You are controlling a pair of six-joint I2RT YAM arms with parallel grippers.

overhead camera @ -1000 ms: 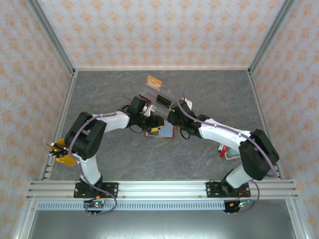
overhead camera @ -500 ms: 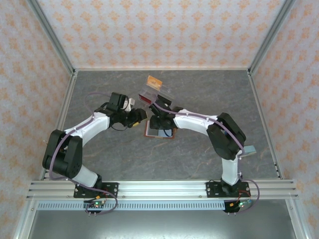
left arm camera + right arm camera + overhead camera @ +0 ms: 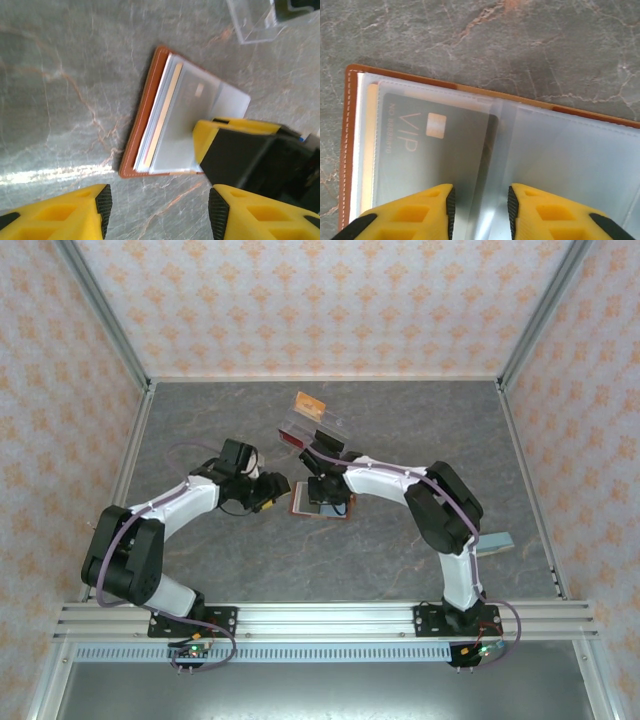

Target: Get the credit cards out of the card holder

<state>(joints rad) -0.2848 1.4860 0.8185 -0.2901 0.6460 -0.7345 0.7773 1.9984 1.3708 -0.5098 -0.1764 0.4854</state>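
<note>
The card holder (image 3: pixel 322 504) lies open on the table, brown-edged with clear sleeves (image 3: pixel 560 160). A dark credit card marked VIP (image 3: pixel 420 145) sits in the left sleeve, and a tan card's edge (image 3: pixel 166 112) shows among the stacked sleeves. My right gripper (image 3: pixel 481 210) hovers over the holder, open narrowly, its jaws either side of the dark card's right edge. My left gripper (image 3: pixel 161 212) stands open over bare table just off the holder's (image 3: pixel 137 135) near corner, with nothing between its fingers. The right gripper's (image 3: pixel 250 155) yellow and black body covers part of the holder.
A clear plastic box (image 3: pixel 315 433) stands just behind the holder, with an orange card (image 3: pixel 310 403) at its far end and a red one (image 3: pixel 290 441) at its left. A small blue-grey flat thing (image 3: pixel 497 540) lies near the table's right side.
Both arms have changed pose since the oldest frame. Over the last half second my left gripper has edged away from the holder, and the right gripper's jaws have narrowed above the sleeve.
</note>
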